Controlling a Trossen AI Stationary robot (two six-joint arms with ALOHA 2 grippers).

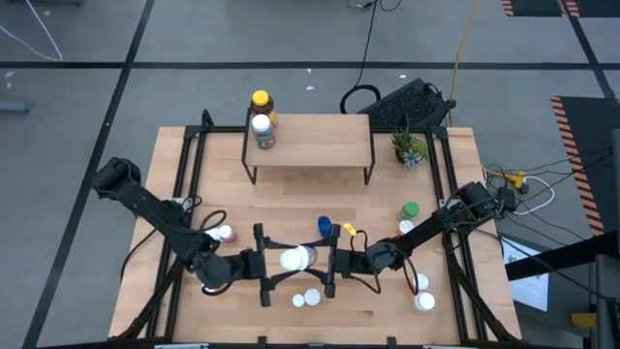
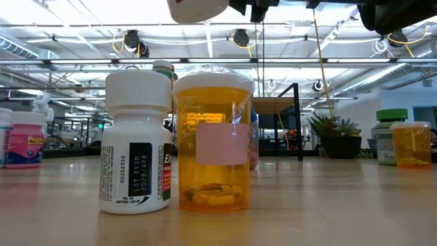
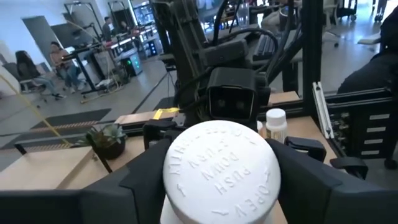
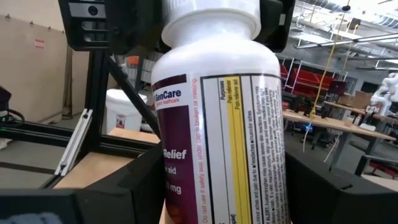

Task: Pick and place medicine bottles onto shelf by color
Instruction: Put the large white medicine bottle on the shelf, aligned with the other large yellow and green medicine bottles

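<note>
White and cylindrical, the plastic medicine bottle (image 1: 295,258) with ribbed push-down cap and maroon-and-yellow label hangs above the table's front centre, clasped by both the left gripper (image 1: 263,264) and right gripper (image 1: 332,260).

Two dark, jointed arms; each gripper (image 1: 266,262) (image 1: 332,262) is black with blocky fingers, apparently matte plastic.
</note>
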